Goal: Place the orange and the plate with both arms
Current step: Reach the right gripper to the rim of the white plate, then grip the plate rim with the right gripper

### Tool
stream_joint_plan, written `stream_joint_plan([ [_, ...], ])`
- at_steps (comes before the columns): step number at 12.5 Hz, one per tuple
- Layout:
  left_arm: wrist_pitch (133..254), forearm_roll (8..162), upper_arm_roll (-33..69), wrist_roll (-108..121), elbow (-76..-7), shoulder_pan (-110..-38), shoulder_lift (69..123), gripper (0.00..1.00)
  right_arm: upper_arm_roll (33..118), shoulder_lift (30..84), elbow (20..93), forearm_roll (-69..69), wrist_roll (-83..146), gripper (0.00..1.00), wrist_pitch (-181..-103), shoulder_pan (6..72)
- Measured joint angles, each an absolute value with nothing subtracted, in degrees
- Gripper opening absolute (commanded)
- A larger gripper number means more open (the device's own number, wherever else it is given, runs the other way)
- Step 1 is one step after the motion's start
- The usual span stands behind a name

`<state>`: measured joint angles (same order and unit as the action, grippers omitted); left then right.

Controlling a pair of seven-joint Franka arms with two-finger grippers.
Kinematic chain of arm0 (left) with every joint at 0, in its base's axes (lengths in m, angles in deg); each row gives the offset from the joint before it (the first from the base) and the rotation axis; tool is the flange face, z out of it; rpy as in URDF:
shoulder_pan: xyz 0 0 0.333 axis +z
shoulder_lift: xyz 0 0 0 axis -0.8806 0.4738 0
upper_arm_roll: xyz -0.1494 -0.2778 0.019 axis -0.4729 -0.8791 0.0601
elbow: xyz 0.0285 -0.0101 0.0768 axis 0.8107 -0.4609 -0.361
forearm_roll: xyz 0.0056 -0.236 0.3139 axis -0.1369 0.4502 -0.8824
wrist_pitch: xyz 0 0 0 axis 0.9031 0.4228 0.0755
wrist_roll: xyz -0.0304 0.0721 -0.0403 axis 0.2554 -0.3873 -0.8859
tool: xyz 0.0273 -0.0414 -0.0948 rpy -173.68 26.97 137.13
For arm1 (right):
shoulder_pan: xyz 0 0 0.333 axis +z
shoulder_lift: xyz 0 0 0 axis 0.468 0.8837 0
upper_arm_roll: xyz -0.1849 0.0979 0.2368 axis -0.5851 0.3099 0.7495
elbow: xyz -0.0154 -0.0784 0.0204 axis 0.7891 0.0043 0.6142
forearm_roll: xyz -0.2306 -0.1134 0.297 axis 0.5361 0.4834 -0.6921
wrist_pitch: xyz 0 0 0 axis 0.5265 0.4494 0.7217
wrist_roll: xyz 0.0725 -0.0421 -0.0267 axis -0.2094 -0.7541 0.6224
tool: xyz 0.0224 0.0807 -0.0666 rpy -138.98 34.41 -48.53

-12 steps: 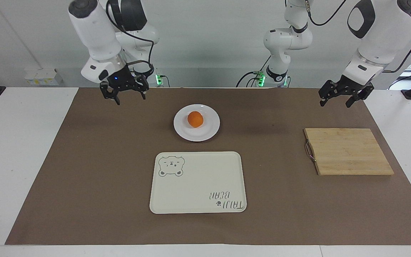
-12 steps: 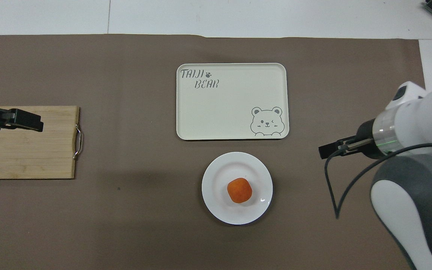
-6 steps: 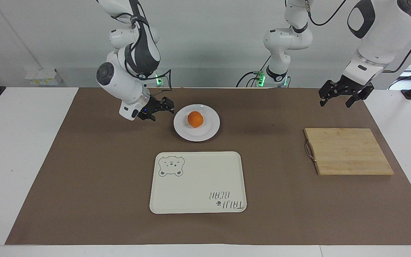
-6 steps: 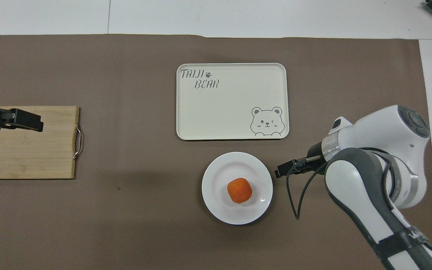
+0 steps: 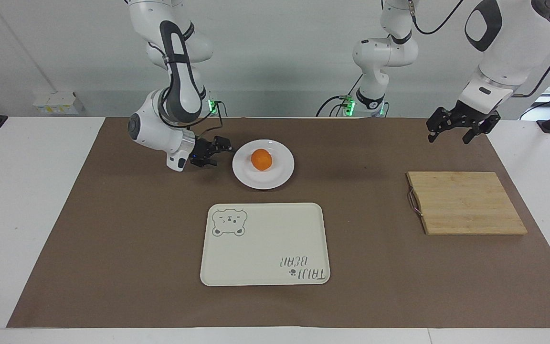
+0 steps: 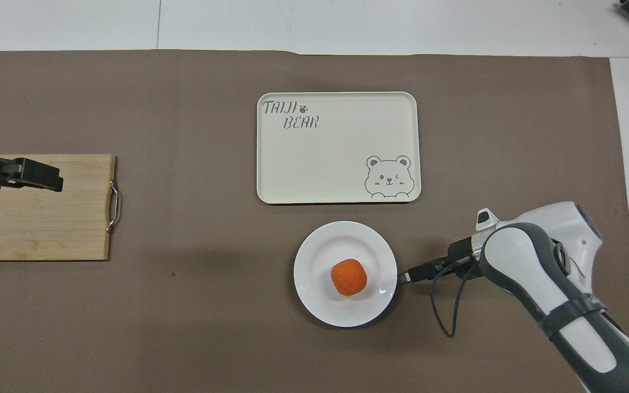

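The orange sits in the middle of the white plate on the brown mat, nearer to the robots than the tray. In the overhead view the orange is centred in the plate. My right gripper is low beside the plate's rim, on the side toward the right arm's end of the table, open and empty, with its tips just short of the rim. My left gripper waits raised, open and empty, over the cutting board.
A cream rectangular tray with a bear drawing lies farther from the robots than the plate. A wooden cutting board with a metal handle lies toward the left arm's end. Both show in the overhead view, the tray and the board.
My right arm has swung down from a raised pose to the mat and brought its gripper up to the plate's rim. The left arm, the plate and the orange have not moved.
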<state>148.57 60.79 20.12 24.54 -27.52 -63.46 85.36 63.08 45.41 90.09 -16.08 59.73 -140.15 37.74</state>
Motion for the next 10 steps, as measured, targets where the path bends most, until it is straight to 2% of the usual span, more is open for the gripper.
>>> stream_joint_plan([
  [3,148.57,60.79,20.12,24.54,-27.52,-63.46,85.36,1.00,63.22,47.38,90.32,-21.43,60.60,1.00,-140.15,37.37],
  [10,148.58,60.79,20.12,24.54,-27.52,-63.46,85.36,1.00,63.37,47.37,90.45,-25.71,58.84,1.00,-140.16,39.50],
])
